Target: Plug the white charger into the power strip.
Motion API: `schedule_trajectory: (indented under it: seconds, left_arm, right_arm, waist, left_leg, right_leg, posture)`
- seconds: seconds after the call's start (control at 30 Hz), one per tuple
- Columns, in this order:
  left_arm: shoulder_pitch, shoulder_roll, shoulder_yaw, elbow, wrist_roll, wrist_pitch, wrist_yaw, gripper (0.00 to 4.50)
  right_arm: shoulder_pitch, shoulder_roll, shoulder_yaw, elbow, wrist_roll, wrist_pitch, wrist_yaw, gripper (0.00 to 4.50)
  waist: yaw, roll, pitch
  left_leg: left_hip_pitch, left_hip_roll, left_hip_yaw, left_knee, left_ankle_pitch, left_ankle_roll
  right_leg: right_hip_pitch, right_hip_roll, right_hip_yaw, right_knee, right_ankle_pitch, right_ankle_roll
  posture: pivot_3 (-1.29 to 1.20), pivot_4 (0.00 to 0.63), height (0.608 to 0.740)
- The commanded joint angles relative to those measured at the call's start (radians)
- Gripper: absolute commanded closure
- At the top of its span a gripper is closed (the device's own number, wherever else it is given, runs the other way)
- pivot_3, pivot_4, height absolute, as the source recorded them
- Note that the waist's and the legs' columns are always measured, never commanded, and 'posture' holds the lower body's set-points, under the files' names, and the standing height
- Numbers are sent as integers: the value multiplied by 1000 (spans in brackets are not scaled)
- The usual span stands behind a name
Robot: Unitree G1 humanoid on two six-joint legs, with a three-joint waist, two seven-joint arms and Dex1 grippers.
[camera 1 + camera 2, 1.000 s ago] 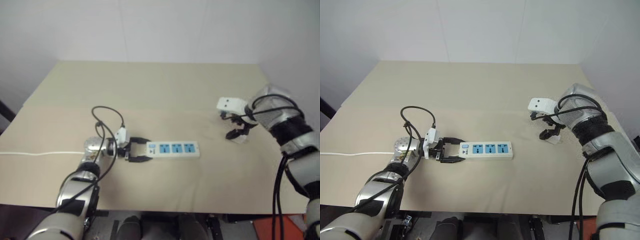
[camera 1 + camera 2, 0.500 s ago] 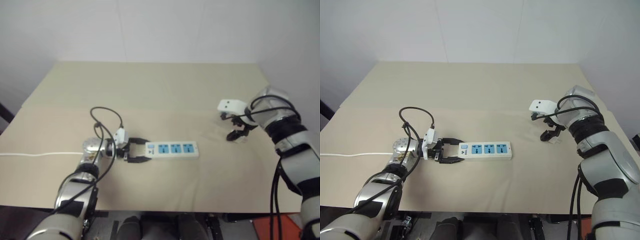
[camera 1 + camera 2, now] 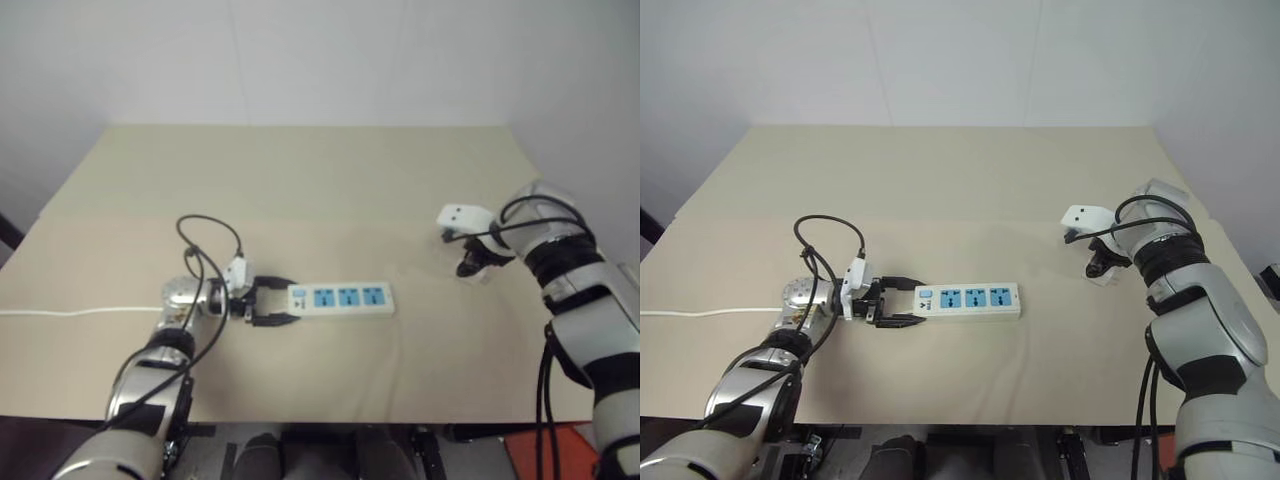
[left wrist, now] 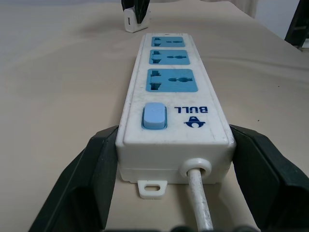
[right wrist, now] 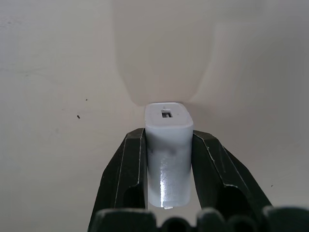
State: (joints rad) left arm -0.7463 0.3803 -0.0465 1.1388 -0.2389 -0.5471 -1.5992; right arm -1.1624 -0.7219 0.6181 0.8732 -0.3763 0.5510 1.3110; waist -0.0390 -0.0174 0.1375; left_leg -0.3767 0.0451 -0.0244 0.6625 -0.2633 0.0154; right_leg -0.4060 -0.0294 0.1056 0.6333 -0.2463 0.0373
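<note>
I see my left gripper (image 4: 166,193) clamped across the switch end of the power strip (image 3: 968,300) flat on the beige table (image 3: 940,190), and well right of the strip my right gripper (image 5: 169,159) pinches the white charger (image 5: 169,154) on the table.

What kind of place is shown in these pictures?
Probably a robot test bench in a plain indoor room: a wide beige table against bare white walls, carrying just a power strip and a white charger.
</note>
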Motion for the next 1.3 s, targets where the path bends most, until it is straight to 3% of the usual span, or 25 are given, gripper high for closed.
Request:
schedule_trajectory:
  seconds: [0.03,0.23,0.33,0.57,0.7,0.97,1.3]
  left_arm:
    - [26,7,-31,-1,26,4,-15,1276]
    - [25,13,-61,-21,13,32,-15,1276]
    - [27,17,-81,-40,-3,40,-15,1276]
    - [30,25,-123,-68,-43,52,-15,1276]
    - [39,29,-151,-90,-66,63,-15,1276]
    - [67,18,-183,-142,-117,105,-15,1276]
    - [72,5,-150,-156,-99,123,-15,1276]
  right_arm:
    - [-17,-14,-26,-24,-18,-18,19,3410]
    - [-3,-52,-66,-181,-1,20,52,3410]
    - [19,-80,-151,-333,68,63,80,3410]
    - [208,-20,-543,-637,455,45,68,3410]
    - [391,128,-738,-755,638,-114,-42,3410]
    - [564,275,-753,-743,838,-281,53,3410]
    - [603,392,-642,-571,806,-466,91,3410]
  waist:
    - [-2,0,0]
    - [-3,1,0]
    - [-2,1,1]
    - [6,1,1]
    - [7,0,0]
    - [15,0,0]
    - [21,0,0]
  left_leg:
    - [0,0,0,0,0,0]
    - [0,0,0,0,0,0]
    - [-1,0,0,0,0,0]
    - [-1,0,-2,0,0,0]
    - [0,0,-4,0,0,0]
    - [0,0,-4,0,0,0]
    - [2,0,-4,0,0,0]
  right_leg:
    - [0,0,0,0,0,0]
    - [0,0,0,0,0,0]
    - [0,0,0,0,0,0]
    - [1,0,-1,-1,0,0]
    - [3,0,-3,-1,0,0]
    - [3,0,-3,0,0,0]
    - [4,0,-4,0,0,0]
  posture:
    - [0,150,740]
    - [0,150,740]
    - [0,150,740]
    - [0,150,740]
    - [0,150,740]
    - [0,150,740]
    - [0,150,740]
